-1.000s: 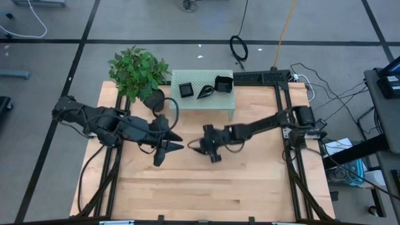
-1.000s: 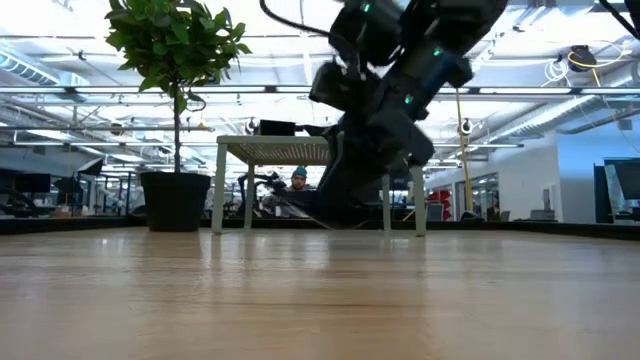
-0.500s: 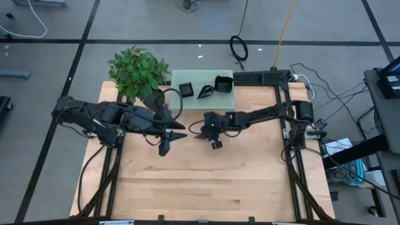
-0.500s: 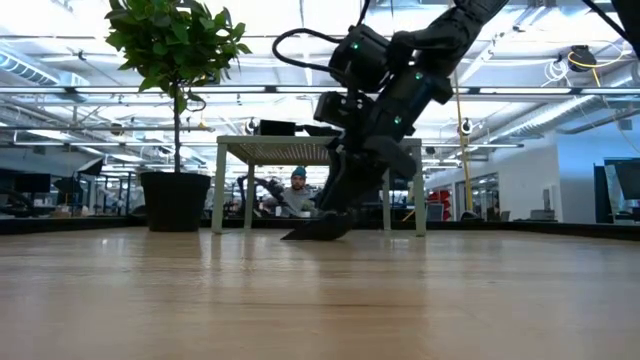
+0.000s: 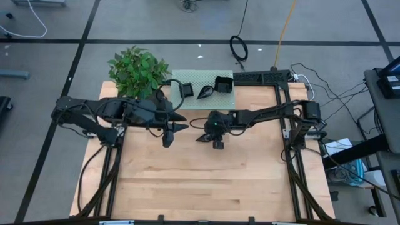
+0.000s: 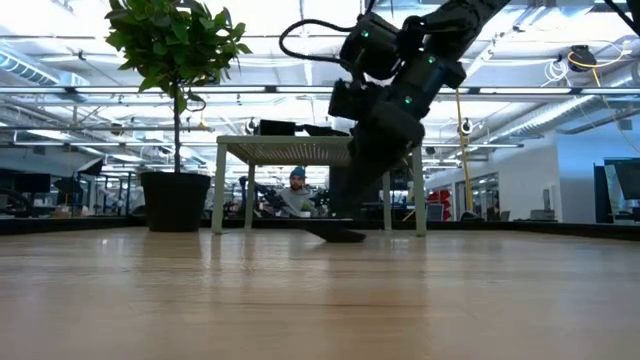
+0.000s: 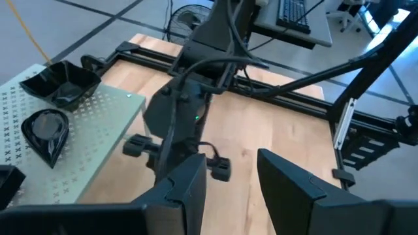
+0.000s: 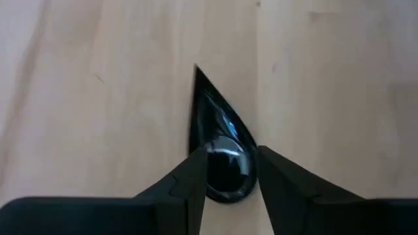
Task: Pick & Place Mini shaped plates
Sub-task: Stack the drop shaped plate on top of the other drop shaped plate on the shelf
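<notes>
**Right gripper open over teardrop plate on table**

Right gripper (image 8: 225, 171) points down at mid-table, fingers spread apart, straddling the rounded end of a black teardrop plate (image 8: 217, 143). Plate lies flat on the wooden table (image 5: 206, 181), tip pointing away from the gripper; whether the pads touch it, cannot tell. In the high view the plate (image 5: 203, 137) sits just beside the gripper, in front of the green perforated stand (image 5: 206, 103).

Left gripper (image 7: 228, 173) hovers empty near the plant pot (image 6: 175, 200), fingers parted, aimed toward the right arm.

The stand carries three dishes: a flat square plate (image 5: 186, 90), a second teardrop plate (image 5: 204, 93) and a wavy-edged square plate (image 5: 223, 83); all three look empty.

Versus one second ago: right gripper was shut on the teardrop plate and lower on the table; it has moved toward the stand, set the plate flat and opened. Left arm has also shifted toward the stand. The stand's dishes have not moved.
</notes>
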`<state>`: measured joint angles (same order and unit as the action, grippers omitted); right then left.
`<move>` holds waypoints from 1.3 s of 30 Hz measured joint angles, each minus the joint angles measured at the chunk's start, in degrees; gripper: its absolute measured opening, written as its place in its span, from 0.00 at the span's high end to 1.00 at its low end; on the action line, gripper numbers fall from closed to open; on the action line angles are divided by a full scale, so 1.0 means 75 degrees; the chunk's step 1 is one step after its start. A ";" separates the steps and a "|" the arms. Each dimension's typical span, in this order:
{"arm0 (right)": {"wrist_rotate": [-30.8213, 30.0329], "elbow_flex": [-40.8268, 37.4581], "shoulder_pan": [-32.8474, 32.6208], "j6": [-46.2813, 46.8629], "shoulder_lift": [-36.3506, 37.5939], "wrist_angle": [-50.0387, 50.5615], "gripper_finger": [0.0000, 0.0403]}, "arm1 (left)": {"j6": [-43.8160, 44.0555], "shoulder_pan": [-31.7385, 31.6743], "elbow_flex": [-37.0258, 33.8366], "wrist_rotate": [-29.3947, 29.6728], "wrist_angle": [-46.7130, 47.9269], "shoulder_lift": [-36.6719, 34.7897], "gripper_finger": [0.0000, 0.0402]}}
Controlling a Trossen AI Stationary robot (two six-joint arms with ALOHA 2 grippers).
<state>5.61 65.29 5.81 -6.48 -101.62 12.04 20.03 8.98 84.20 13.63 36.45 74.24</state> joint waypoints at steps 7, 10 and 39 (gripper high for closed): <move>0.0285 -0.0450 -0.0265 0.0155 -0.0134 -0.0567 0.70 | -0.0088 0.0000 0.0000 0.0000 0.0035 0.0000 0.65; 0.0261 -0.0741 -0.0290 0.0153 -0.0181 -0.1156 0.70 | -0.0218 0.0000 0.0000 0.0000 0.0035 0.0000 0.65; -0.1142 -0.2572 -0.0544 -0.0241 -0.0326 -0.3703 0.93 | 0.0154 0.0000 0.0000 -0.0018 0.0021 0.0000 0.65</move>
<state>-2.95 46.00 1.73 -8.28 -104.07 -15.73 21.19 8.97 84.20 13.50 36.60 74.24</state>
